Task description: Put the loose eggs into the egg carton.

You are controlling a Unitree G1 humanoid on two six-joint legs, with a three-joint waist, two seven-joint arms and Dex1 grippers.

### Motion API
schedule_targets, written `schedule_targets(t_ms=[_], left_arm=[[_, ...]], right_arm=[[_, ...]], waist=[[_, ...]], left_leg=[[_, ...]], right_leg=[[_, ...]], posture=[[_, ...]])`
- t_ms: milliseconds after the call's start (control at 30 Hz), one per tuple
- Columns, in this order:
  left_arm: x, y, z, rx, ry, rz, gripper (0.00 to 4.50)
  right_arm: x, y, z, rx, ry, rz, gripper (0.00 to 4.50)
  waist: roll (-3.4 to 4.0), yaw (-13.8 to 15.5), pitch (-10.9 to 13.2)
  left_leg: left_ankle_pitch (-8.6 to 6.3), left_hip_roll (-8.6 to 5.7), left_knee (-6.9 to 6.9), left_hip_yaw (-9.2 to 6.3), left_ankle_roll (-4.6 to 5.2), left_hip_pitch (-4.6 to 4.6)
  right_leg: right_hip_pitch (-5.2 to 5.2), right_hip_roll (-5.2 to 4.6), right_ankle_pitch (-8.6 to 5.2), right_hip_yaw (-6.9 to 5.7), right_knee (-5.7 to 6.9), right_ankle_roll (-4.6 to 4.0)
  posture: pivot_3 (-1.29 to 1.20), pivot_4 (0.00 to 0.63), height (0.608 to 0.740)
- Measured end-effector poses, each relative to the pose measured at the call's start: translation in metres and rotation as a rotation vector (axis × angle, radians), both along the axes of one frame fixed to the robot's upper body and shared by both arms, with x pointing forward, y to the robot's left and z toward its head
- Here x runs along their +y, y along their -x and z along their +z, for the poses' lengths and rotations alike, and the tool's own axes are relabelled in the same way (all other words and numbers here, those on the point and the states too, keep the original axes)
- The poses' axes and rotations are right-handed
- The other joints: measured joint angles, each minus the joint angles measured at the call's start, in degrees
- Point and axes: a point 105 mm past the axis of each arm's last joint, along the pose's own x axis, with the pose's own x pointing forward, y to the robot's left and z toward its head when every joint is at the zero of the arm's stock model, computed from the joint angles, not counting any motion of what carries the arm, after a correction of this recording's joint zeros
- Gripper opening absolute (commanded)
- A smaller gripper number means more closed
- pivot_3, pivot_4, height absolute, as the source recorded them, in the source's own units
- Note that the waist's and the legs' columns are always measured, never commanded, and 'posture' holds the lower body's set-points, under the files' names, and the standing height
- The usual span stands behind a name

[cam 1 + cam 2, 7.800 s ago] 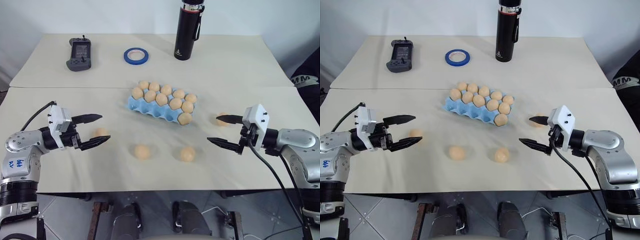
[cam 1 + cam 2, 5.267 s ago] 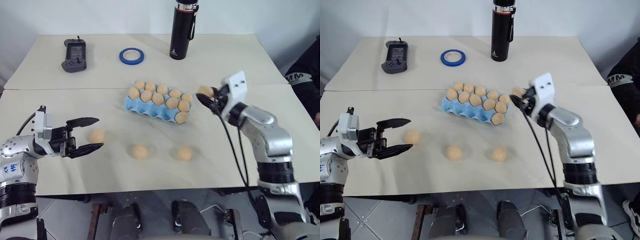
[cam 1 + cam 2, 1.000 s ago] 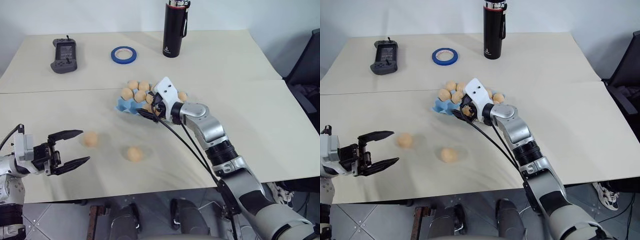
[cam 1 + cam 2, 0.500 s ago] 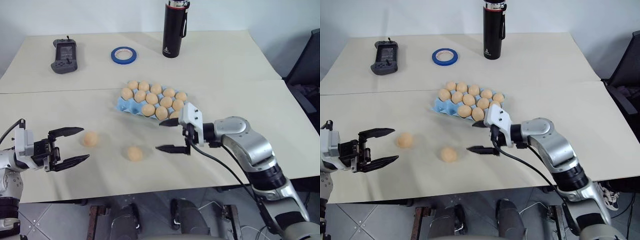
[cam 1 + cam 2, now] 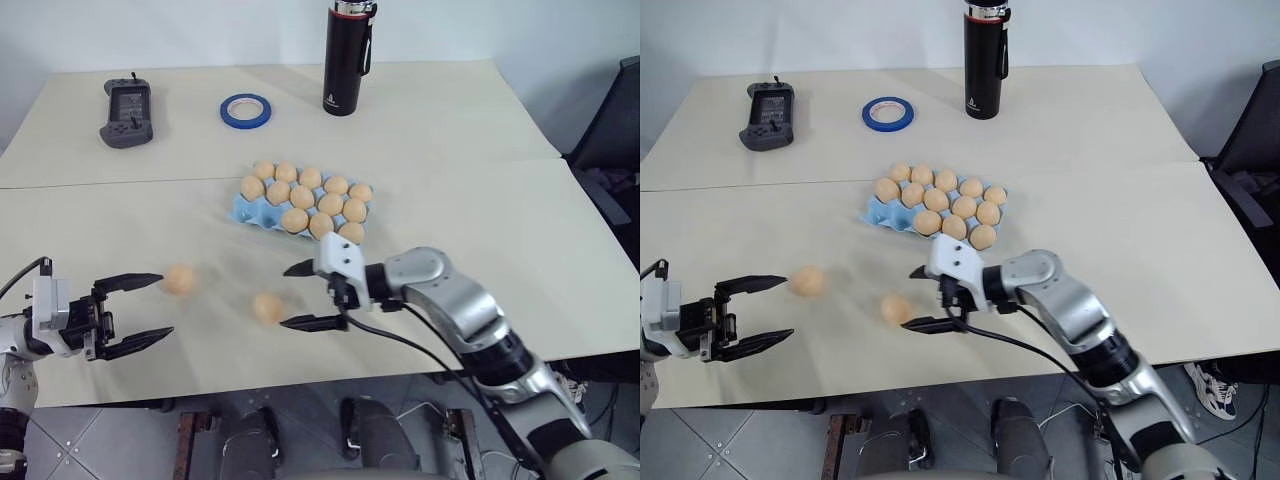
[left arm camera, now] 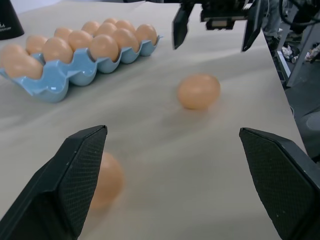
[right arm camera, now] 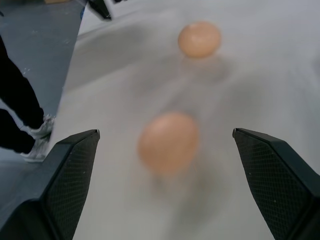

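2 loose eggs (image 5: pixel 267 306) on bare table (image 5: pixel 520 230) between spread left tool (image 5: pixel 137 311) and spread right tool (image 5: pixel 301 296).

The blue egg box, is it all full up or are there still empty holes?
Not full. The egg carton has empty cups along its near-left edge, and two loose eggs lie on the table.

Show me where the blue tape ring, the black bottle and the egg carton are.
blue tape ring (image 5: pixel 246 109), left eye view, on its front band.
black bottle (image 5: pixel 342 70), left eye view, middle of body.
egg carton (image 5: pixel 245 207), left eye view, bare blue left corner.
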Motion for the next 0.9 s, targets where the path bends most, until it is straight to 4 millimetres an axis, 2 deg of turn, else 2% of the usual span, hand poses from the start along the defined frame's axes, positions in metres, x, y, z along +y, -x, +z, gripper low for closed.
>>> schedule_targets(t_ms=[200,300,467,700,800,900], left_arm=[[0.002,0.005,-0.005,0.000,0.025,0.021,4.50],[0.001,0.007,-0.003,-0.018,0.034,0.021,4.50],[0.000,0.007,0.000,-0.034,0.034,0.023,4.50],[-0.001,0.008,0.001,-0.046,0.043,0.025,4.50],[-0.001,0.008,0.001,-0.050,0.045,0.028,4.50],[-0.003,0.007,0.000,-0.051,0.051,0.028,4.50]], right_arm=[[0.022,-0.003,-0.016,-0.007,0.049,0.008,4.47],[0.027,-0.005,-0.027,-0.007,0.084,0.011,4.47],[0.029,-0.008,-0.034,-0.007,0.110,0.009,4.47],[0.032,-0.012,-0.041,-0.023,0.146,0.005,2.25],[0.033,-0.013,-0.033,-0.026,0.110,-0.003,1.98],[0.033,-0.021,-0.007,-0.053,0.025,-0.032,1.95]], waist=[[-0.04,0.0,0.0],[-0.03,0.0,0.0],[-0.03,-0.1,0.0],[-0.04,-0.1,0.0],[-0.03,-0.1,0.0],[-0.03,-0.1,0.0]], left_leg=[[-0.03,-0.01,0.01,-0.01,0.01,-0.01],[-0.02,0.00,0.01,-0.01,0.00,-0.01],[-0.01,0.01,0.00,-0.01,-0.02,-0.01],[-0.02,0.01,-0.02,-0.03,-0.03,-0.01],[-0.02,0.01,-0.02,-0.03,-0.04,-0.01],[-0.02,0.02,0.00,-0.02,-0.04,-0.01]], right_leg=[[0.03,-0.04,0.01,-0.11,-0.03,0.02],[0.03,-0.03,0.01,-0.11,-0.01,0.01],[0.02,-0.02,0.01,-0.12,0.00,0.01],[0.02,-0.02,0.01,-0.15,0.00,0.01],[0.02,-0.02,0.01,-0.15,0.00,0.01],[0.02,-0.02,0.01,-0.15,0.00,0.01]], posture=[[0.00,0.150,0.740],[0.00,0.150,0.740],[0.00,0.150,0.740],[0.00,0.150,0.740],[0.00,0.150,0.740],[0.00,0.150,0.740]])
